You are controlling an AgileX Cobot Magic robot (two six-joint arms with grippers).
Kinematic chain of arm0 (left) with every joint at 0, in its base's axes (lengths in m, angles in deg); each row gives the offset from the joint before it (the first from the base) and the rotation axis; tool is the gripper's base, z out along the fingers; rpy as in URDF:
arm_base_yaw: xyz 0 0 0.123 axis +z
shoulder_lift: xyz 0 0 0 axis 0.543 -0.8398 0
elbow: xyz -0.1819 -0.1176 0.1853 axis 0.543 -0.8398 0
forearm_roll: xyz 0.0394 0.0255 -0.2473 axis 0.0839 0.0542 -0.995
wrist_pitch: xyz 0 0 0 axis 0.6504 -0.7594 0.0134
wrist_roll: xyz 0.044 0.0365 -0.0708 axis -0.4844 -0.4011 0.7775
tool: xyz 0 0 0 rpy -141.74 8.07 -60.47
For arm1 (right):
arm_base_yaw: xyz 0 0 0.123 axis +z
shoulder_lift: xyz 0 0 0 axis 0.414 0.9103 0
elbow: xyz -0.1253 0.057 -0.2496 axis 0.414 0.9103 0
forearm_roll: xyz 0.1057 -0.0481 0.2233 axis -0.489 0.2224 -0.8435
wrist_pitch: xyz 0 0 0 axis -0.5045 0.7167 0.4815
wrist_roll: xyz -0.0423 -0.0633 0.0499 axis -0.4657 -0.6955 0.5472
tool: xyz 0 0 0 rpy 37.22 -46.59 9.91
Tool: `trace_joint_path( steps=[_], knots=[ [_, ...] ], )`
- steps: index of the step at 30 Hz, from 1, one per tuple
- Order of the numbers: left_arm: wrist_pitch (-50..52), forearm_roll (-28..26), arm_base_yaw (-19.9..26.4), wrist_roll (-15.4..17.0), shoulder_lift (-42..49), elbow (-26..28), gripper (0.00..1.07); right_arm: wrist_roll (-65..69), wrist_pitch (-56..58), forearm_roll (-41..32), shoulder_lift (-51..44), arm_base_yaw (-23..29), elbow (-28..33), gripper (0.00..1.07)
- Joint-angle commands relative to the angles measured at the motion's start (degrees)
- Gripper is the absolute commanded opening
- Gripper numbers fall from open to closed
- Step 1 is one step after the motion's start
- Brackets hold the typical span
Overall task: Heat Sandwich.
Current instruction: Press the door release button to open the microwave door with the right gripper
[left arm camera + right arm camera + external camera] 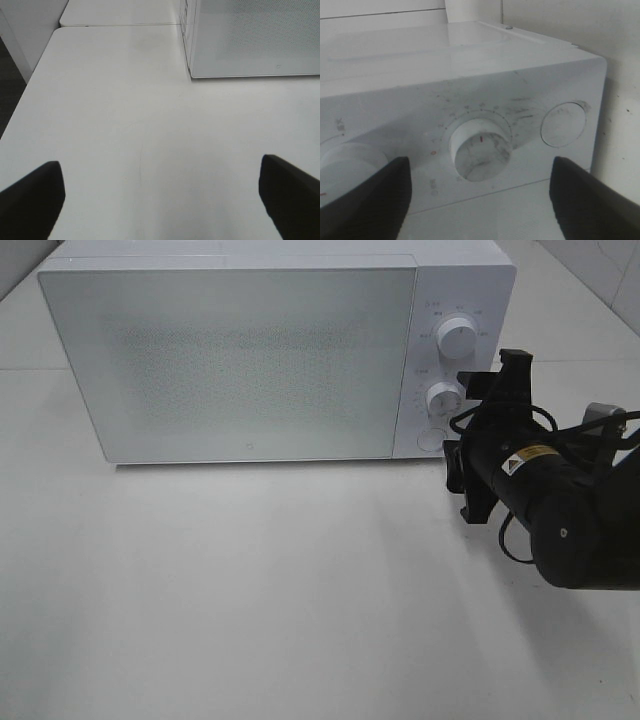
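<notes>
Dial [481, 152] numerals blurred; right jaws parted; yellow arm label [535, 458]

A white microwave oven [250, 350] stands on a white table [250, 610], its door [230, 360] shut; the door's speckled, frosted panel lets nothing inside show through. The control strip on its right carries an upper dial [458, 340], a lower dial [444, 398] and a round button [430, 438] beneath them. Close up, the lower dial bears a small red mark and grey smudges.
</notes>
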Motion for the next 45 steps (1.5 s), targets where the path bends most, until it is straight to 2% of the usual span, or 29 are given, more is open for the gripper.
trace_joint_path(
  steps=[1,5,7,8,15,17,20,23,25,27,30,32,33,39,45],
  knots=[
    [0.4,-0.3,0.2,0.3,1.4,-0.1,1.01,-1.9,2.6,2.6,-3.2,-0.3,2.4,0.76],
    [0.4,-0.3,0.2,0.3,1.4,-0.1,1.01,-5.0,7.6,4.5,-7.0,-0.3,4.4,0.75],
    [0.4,-0.3,0.2,0.3,1.4,-0.1,1.01,-9.1,13.7,5.8,-10.7,-0.3,5.4,0.75],
    [0.4,-0.3,0.2,0.3,1.4,-0.1,1.01,-9.1,13.7,5.8,-10.7,-0.3,5.4,0.75],
    [0.4,-0.3,0.2,0.3,1.4,-0.1,1.01,-25.5,32.6,5.4,-20.0,-0.5,5.2,0.75],
    [0.4,-0.3,0.2,0.3,1.4,-0.1,1.01,-27.0,34.3,5.4,-21.0,-1.0,4.9,0.75],
    [0.4,-0.3,0.2,0.3,1.4,-0.1,1.01,-36.8,45.2,7.4,-24.8,-3.4,2.6,0.75],
    [0.4,-0.3,0.2,0.3,1.4,-0.1,1.01,-43.1,50.7,8.5,-26.3,-4.8,1.1,0.75],
    [0.4,-0.3,0.2,0.3,1.4,-0.1,1.01,-52.6,59.9,9.7,-28.2,-6.6,-1.7,0.75],
    [0.4,-0.3,0.2,0.3,1.4,-0.1,1.01,-55.2,62.2,10.3,-28.8,-7.0,-2.4,0.75],
    [0.4,-0.3,0.2,0.3,1.4,-0.1,1.01,-66.5,72.4,13.1,-30.1,-7.7,-6.2,0.75],
    [0.4,-0.3,0.2,0.3,1.4,-0.1,1.01,-68.1,74.8,14.0,-30.2,-7.7,-7.1,0.75],
    [0.4,-0.3,0.2,0.3,1.4,-0.1,1.01,-71.0,80.1,16.7,-30.7,-7.7,-9.1,0.75],
    [0.4,-0.3,0.2,0.3,1.4,-0.1,1.01,-75.9,92.2,24.5,-32.9,-7.7,-13.3,0.75],
    [0.4,-0.3,0.2,0.3,1.4,-0.1,1.01,-77.1,100.6,29.6,-37.2,-7.7,-14.8,0.75]
  ],
)
